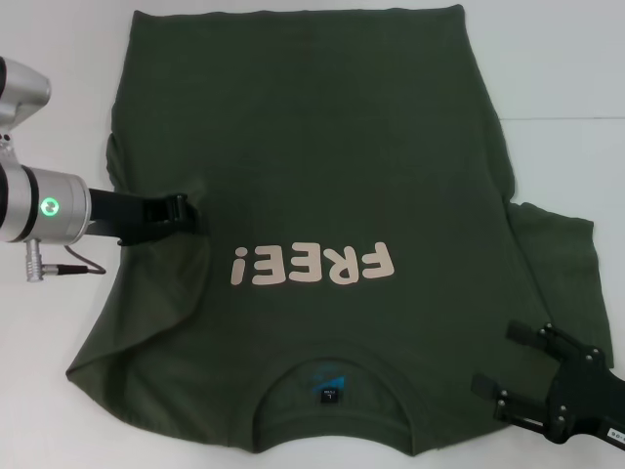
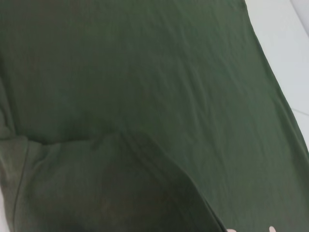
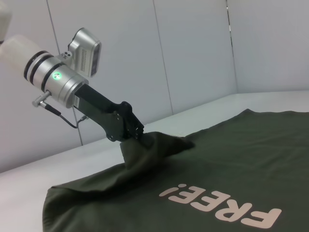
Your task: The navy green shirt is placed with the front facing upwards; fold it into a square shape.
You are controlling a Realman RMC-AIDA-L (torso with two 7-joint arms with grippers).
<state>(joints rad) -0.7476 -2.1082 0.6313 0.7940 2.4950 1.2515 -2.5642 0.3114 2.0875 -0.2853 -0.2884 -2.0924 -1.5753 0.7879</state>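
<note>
The navy green shirt (image 1: 312, 147) lies front up on the white table, its pink "FREE!" lettering (image 1: 312, 264) and ribbed collar (image 1: 332, 366) with a blue label (image 1: 329, 394) toward me. My left gripper (image 1: 192, 213) is shut on the shirt's left sleeve and holds it raised and pulled inward over the body. The right wrist view shows the same pinch: the left gripper (image 3: 137, 133) holds a peak of cloth above the shirt (image 3: 231, 159). My right gripper (image 1: 505, 360) stands open over the right shoulder. The right sleeve (image 1: 562, 254) lies spread flat. Green fabric (image 2: 145, 87) fills the left wrist view.
White table (image 1: 547, 88) surrounds the shirt on all sides, with bare surface to the far right and far left. White wall panels (image 3: 193, 58) stand behind the table. A cable (image 1: 68, 266) hangs under the left wrist.
</note>
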